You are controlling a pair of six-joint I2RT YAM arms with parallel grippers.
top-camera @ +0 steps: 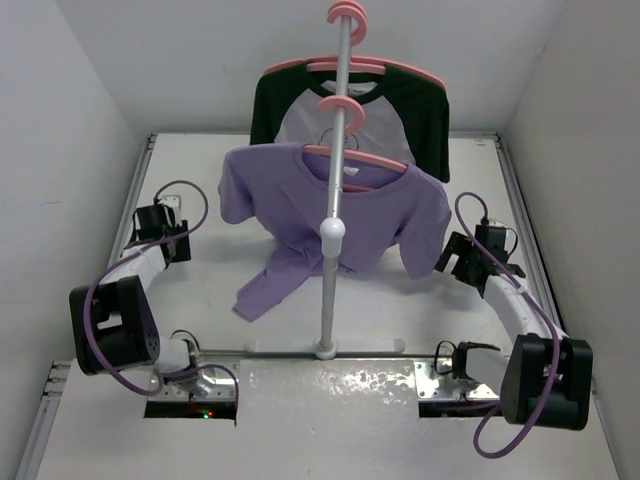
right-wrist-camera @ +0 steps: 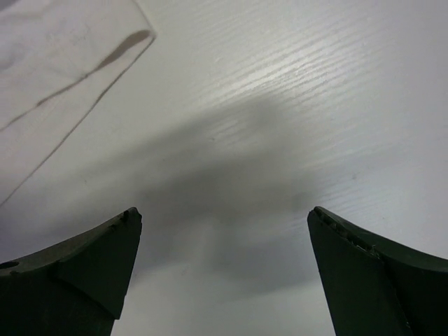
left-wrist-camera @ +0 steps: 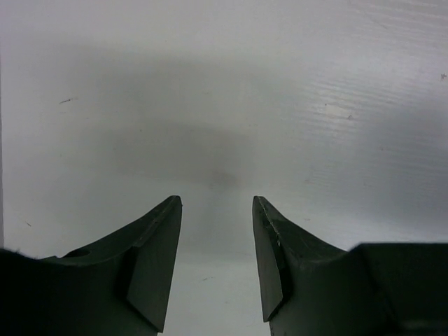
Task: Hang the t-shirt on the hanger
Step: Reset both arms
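Bright overhead light, soft shadows on the table, wrist views blurry.

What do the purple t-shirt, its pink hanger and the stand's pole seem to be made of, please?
T-shirt: soft matte fabric, judging by its drape and folds. Hanger: probably smooth moulded plastic, uniform pink with slight sheen. Pole: likely metal, grey and reflective.

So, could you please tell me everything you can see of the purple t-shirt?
The t-shirt is plain lavender fabric, short-sleeved, with no print. It hangs from the pink hanger, which shows at its neck opening, on the stand's metal pole, in front of a white-and-green shirt. Both sleeves spread sideways. The body is creased and twists down to the left, its hem seeming to reach the table. The left claw and right claw are clear of it.
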